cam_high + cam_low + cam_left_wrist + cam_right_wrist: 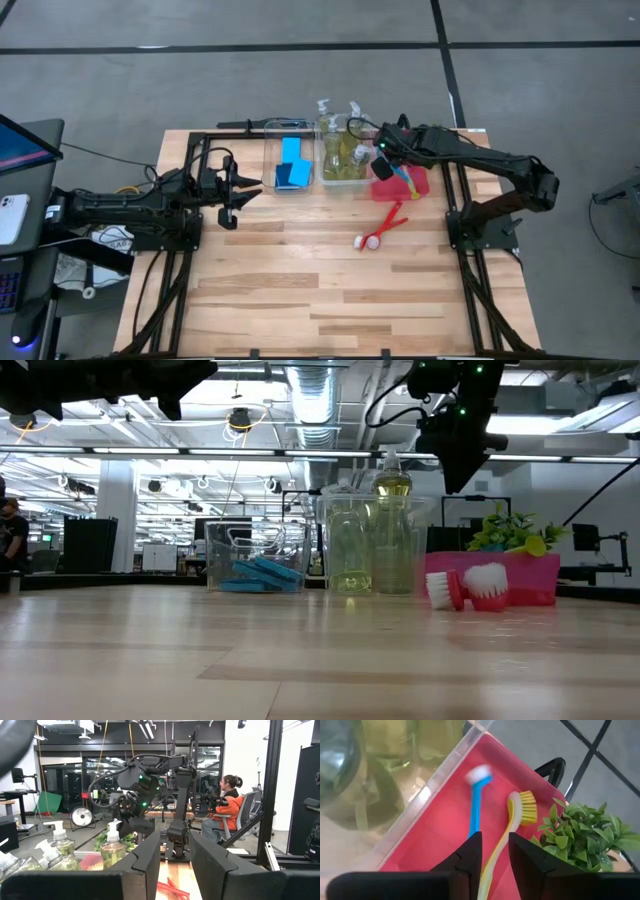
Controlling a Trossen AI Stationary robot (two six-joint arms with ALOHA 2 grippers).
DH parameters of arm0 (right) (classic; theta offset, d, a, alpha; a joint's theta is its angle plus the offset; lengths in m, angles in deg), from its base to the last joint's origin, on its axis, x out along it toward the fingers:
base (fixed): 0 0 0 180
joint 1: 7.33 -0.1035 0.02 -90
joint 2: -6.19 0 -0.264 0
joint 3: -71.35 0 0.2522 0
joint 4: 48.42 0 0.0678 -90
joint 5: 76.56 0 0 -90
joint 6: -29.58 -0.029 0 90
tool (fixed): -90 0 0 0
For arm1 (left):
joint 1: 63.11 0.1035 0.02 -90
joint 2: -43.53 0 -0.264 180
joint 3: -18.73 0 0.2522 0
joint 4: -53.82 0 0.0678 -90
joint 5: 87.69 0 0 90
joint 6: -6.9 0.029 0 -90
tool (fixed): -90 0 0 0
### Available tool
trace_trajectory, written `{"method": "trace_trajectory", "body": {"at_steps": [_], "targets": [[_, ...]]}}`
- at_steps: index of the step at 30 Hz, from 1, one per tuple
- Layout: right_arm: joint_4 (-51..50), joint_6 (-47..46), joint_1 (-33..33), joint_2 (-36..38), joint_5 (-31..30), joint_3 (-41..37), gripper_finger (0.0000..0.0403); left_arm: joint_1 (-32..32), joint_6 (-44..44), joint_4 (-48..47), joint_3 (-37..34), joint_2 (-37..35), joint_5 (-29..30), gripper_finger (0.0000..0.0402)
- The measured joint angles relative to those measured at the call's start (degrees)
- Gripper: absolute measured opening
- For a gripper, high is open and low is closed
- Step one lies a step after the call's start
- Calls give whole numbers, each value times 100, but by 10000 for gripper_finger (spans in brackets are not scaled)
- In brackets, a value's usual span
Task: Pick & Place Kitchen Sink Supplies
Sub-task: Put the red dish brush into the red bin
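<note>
Hovering over the red tray's edge, right gripper parted.

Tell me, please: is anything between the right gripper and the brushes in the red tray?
Nothing visible. The right gripper hangs open directly above the red tray, where the blue brush and the yellow-green brush lie uncovered. The green plant sits to one side.

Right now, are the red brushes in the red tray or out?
Out. Both red brushes lie on the bare table, apart from the red tray, which holds the blue brush and yellow-green brush.
</note>
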Motion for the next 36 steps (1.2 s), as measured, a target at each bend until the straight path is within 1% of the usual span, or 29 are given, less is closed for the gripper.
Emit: {"method": "trace_trajectory", "body": {"at_steps": [3, 11, 17, 21, 24, 27, 30, 36], "targets": [[-52, 144, -101, 0, 0, 0, 96, 0, 0, 0, 0, -2, 0, 104], [-256, 147, -277, 6, -1, 0, 98, 0, 0, 0, 0, -2, 0, 104], [-352, 146, -579, 273, -70, -2, 98, 0, 0, 0, 0, 0, 0, 104], [-355, 308, -1095, 577, 5, -2, 98, 0, 0, 0, 0, 0, 0, 104], [-442, 419, -1627, 796, 38, -2, 98, 0, 0, 0, 0, -1, 0, 104], [-492, 396, -2213, 969, 220, -40, 98, 0, 0, -1, 0, 0, 0, 104], [-441, 389, -2750, 1091, 480, -211, 98, 0, 0, -2, 0, -2, 0, 104], [-392, 12, -3613, 1078, 600, -707, 98, 0, 0, 0, 0, 0, 0, 104]]}}
